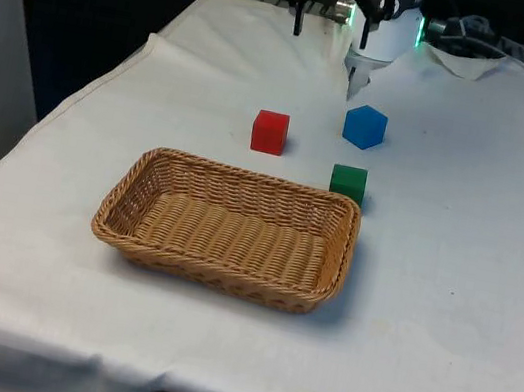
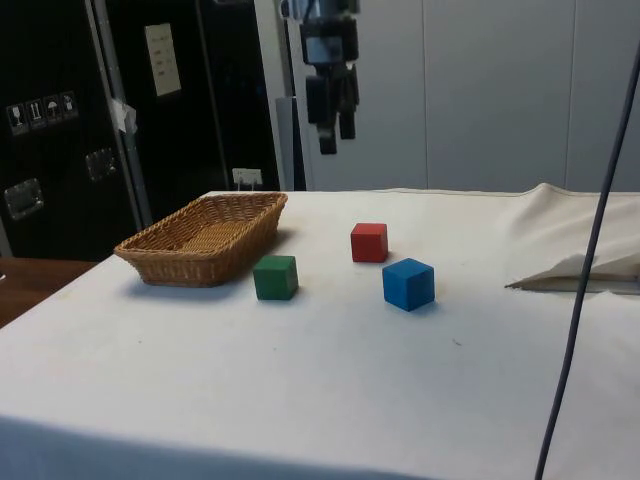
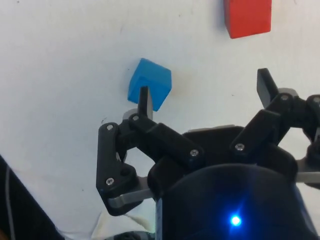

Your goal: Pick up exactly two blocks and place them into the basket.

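Observation:
Three blocks rest on the white cloth: a red block (image 1: 269, 131) (image 2: 369, 242) (image 3: 247, 17), a blue block (image 1: 364, 127) (image 2: 408, 284) (image 3: 149, 82) and a green block (image 1: 348, 183) (image 2: 275, 277). The woven basket (image 1: 211, 274) (image 2: 190, 265) has nothing in it and sits just in front of the green block in the front view. My gripper (image 1: 331, 28) (image 2: 336, 132) (image 3: 205, 95) hangs high over the table's far end, beyond the blue and red blocks. It is open and holds nothing. In the wrist view one fingertip (image 3: 144, 102) overlaps the blue block from above.
A rumpled fold of cloth (image 1: 468, 62) (image 2: 590, 265) lies at the table's far end on the front view's right. A dark cable (image 2: 585, 270) hangs across the side view. The cloth drops away at the table's edge (image 1: 76, 97) on the front view's left.

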You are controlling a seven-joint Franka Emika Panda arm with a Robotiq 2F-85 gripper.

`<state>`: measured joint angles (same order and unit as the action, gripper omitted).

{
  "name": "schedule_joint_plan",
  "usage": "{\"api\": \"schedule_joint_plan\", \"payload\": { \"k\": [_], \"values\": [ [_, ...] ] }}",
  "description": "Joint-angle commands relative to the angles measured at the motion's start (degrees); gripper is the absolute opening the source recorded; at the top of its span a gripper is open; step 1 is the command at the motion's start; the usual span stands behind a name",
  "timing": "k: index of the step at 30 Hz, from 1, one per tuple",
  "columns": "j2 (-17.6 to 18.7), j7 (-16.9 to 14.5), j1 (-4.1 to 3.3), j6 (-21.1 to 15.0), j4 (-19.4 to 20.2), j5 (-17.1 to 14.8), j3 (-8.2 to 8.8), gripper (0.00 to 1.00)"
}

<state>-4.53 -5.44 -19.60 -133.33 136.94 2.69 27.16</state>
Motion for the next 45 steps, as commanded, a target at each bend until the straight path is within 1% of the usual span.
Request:
{"api": "schedule_joint_plan", "payload": {
  "k": [1,3,4,5,7,12,13,14,15,18,20,21,23,24,25,28,29,30,32,33,34,37,38,40,41,42,43,45],
  "values": [
    [0.1,-0.7,0.06,-1.4,0.9,-0.3,0.17,1.00],
    [0.3,-1.5,0.06,-3.2,2.2,-0.3,0.57,1.00],
    [0.3,-1.1,0.06,-2.5,2.0,0.0,0.52,1.00],
    [0.5,-1.9,0.06,-3.8,2.7,-0.4,0.69,1.00],
    [0.9,-2.5,0.11,-5.0,3.4,-0.5,0.86,1.00],
    [3.0,-4.9,0.17,-7.8,4.4,-1.1,1.66,1.00],
    [4.0,-5.9,0.23,-8.8,4.6,-1.4,2.01,1.00],
    [3.6,-4.7,0.17,-7.8,4.3,-0.5,1.89,1.00],
    [4.6,-6.5,0.29,-9.3,4.6,-1.6,2.23,1.00],
    [6.3,-8.5,0.46,-10.5,4.5,-2.5,2.92,1.00],
    [7.6,-10.0,0.74,-11.5,4.4,-3.3,3.50,1.00],
    [8.9,-11.5,0.86,-12.3,4.1,-4.1,4.01,1.00],
    [10.1,-13.1,1.09,-13.3,4.1,-5.1,4.53,1.00],
    [10.0,-11.9,0.69,-12.8,4.0,-4.0,4.76,1.00],
    [10.7,-13.9,1.15,-13.8,4.1,-5.6,4.76,1.00],
    [12.4,-16.1,1.26,-15.3,4.2,-7.4,5.21,1.00],
    [12.9,-16.8,1.32,-15.8,4.2,-8.1,5.27,1.00],
    [13.6,-17.8,1.20,-16.8,4.5,-9.3,5.27,1.00],
    [14.0,-18.5,1.15,-17.9,5.0,-10.5,5.16,1.00],
    [14.7,-18.0,1.03,-17.1,4.4,-9.8,5.50,1.00],
    [14.3,-18.9,1.15,-18.3,5.2,-11.1,5.04,1.00],
    [15.2,-19.4,1.26,-19.8,5.7,-12.7,4.35,1.00],
    [15.2,-19.4,1.26,-19.8,5.7,-12.7,4.35,1.00],
    [16.0,-19.6,1.43,-20.9,6.0,-13.8,3.78,1.00],
    [16.3,-18.6,1.03,-20.2,5.7,-12.2,4.58,1.00],
    [16.7,-18.6,1.03,-20.6,5.7,-12.6,4.47,1.00],
    [17.0,-19.7,1.43,-21.6,6.0,-14.6,3.38,1.00],
    [17.8,-19.8,1.55,-22.3,5.8,-15.2,2.98,1.00]
  ]
}}
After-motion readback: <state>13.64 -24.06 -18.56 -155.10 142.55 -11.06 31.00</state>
